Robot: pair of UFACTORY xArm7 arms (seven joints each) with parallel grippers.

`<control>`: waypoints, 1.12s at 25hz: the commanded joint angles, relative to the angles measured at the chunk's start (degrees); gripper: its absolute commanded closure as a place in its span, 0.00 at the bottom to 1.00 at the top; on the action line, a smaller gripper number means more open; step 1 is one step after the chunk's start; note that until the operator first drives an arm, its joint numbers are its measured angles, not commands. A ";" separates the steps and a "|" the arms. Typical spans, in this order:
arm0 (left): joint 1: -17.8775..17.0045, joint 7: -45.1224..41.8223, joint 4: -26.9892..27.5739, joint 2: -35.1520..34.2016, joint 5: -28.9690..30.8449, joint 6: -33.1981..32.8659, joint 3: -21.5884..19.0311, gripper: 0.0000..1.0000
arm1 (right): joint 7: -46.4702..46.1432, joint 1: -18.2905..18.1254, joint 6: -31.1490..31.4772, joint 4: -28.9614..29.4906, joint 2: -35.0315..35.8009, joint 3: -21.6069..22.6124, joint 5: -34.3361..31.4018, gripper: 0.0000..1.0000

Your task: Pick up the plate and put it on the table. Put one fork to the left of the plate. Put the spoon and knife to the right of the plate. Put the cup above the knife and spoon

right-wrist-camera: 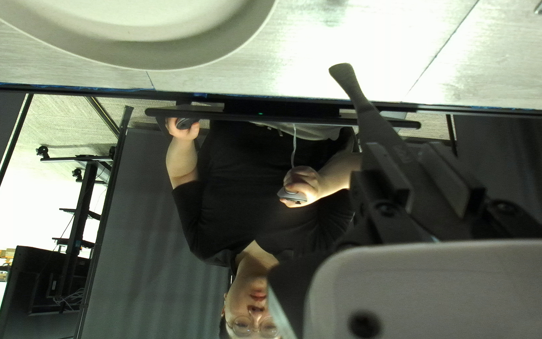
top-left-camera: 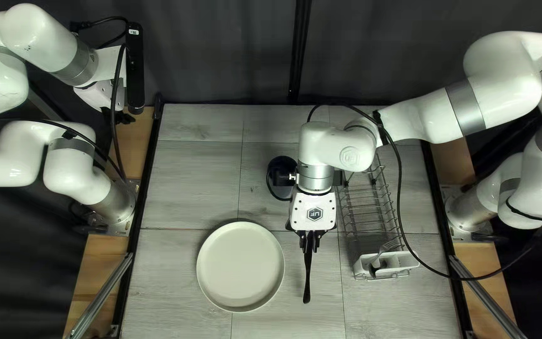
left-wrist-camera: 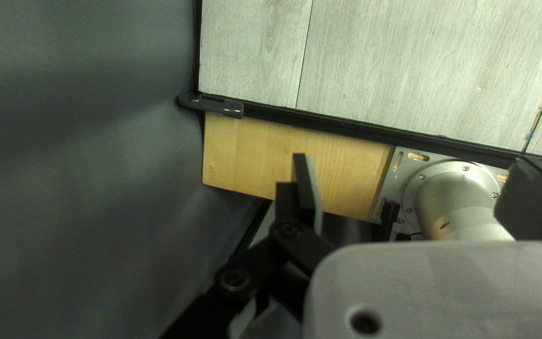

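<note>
My right gripper (top-left-camera: 309, 246) is shut on a black utensil (top-left-camera: 307, 282), its slim end pointing toward the near edge, right of the white plate (top-left-camera: 240, 266) on the table. The right wrist view has the utensil (right-wrist-camera: 362, 107) between the fingers of my right gripper (right-wrist-camera: 423, 172), with the plate (right-wrist-camera: 127, 53) beyond to one side; its type I cannot tell. My left gripper (top-left-camera: 115, 117) hangs off the table's left edge; in its wrist view the gripper (left-wrist-camera: 418, 182) stands open and empty. A white holder (top-left-camera: 389, 265) in the rack contains some utensil (top-left-camera: 377, 258).
The wire rack (top-left-camera: 366, 210) stands right of my right gripper. A dark round object (top-left-camera: 281, 169) shows beside the right arm's wrist; whether it is the cup I cannot tell. A cable (top-left-camera: 400, 188) loops over the rack. Beyond the near edge a person (right-wrist-camera: 265, 182) holds small devices.
</note>
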 commanded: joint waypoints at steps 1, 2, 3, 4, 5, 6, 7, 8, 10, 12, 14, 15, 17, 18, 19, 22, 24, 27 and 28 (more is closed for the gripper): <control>0.00 0.00 0.00 0.00 0.00 0.00 0.00 0.00 | -0.75 -0.14 -0.80 -0.16 0.75 -0.34 -0.56 1.00; 0.00 0.00 0.00 0.00 0.00 0.00 0.00 0.00 | -1.03 -0.17 -1.14 -0.42 0.81 -0.43 -0.71 1.00; 0.00 0.00 0.00 0.00 0.00 0.00 0.00 0.00 | -1.06 -0.15 -1.31 -0.52 0.81 -0.47 -0.84 1.00; 0.00 0.00 0.00 0.00 0.00 0.00 0.00 0.00 | -0.94 0.02 -1.89 -0.59 0.98 -0.67 -1.68 1.00; 0.00 0.00 0.00 0.00 0.00 0.00 0.00 0.00 | -0.64 0.17 -2.22 -0.65 0.99 -0.80 -2.27 1.00; 0.00 0.00 0.00 0.00 0.00 0.00 0.00 0.00 | 0.14 0.55 -3.01 -0.84 0.89 -1.06 -3.62 1.00; 0.00 0.00 0.00 0.00 0.00 0.00 0.00 0.00 | 1.21 1.08 -3.74 -1.01 0.89 -1.38 -5.28 1.00; 0.00 0.00 0.00 0.00 0.00 0.00 0.00 0.00 | 2.02 1.50 -4.26 -1.08 0.94 -1.60 -6.58 1.00; 0.00 0.00 0.00 0.00 0.00 0.00 0.00 0.00 | 4.59 2.78 -5.65 -1.29 1.06 -2.30 -10.54 0.99; 0.00 0.00 0.00 0.00 0.00 0.00 0.00 0.00 | 7.53 4.03 -6.41 -1.07 1.19 -3.08 -14.85 0.91; 0.00 0.00 0.00 0.00 0.00 0.00 0.00 0.00 | 9.55 4.67 -6.97 -1.18 1.01 -3.69 -17.75 0.91; 0.00 0.00 0.00 0.00 0.00 0.00 0.00 0.00 | 10.07 4.84 -7.39 -1.32 0.96 -3.91 -18.55 0.91; 0.00 0.00 0.00 0.00 0.00 0.00 0.00 0.00 | 12.02 5.70 -9.10 -1.88 1.02 -4.55 -21.18 0.91; 0.00 0.00 0.00 0.00 0.00 0.00 0.00 0.00 | 12.87 6.12 -9.84 -2.10 1.17 -4.78 -22.15 0.91; 0.00 0.00 0.00 0.00 0.00 0.00 0.00 0.00 | 14.59 7.01 -11.15 -2.56 1.35 -5.18 -24.08 0.91; 0.00 0.00 0.00 0.00 0.00 0.00 0.00 0.00 | 18.49 8.80 -13.94 -3.85 1.85 -6.19 -27.81 0.89; 0.00 0.00 0.00 0.00 0.00 0.00 0.00 0.00 | 21.27 9.74 -14.97 -4.55 2.02 -6.76 -29.71 0.89; 0.00 0.00 0.00 0.00 0.00 0.00 0.00 0.00 | 24.78 10.94 -15.16 -5.24 1.44 -7.28 -31.87 0.23; 0.00 0.00 0.00 0.00 0.00 0.00 0.00 0.00 | 25.28 11.10 -15.07 -5.25 1.36 -7.34 -32.21 0.00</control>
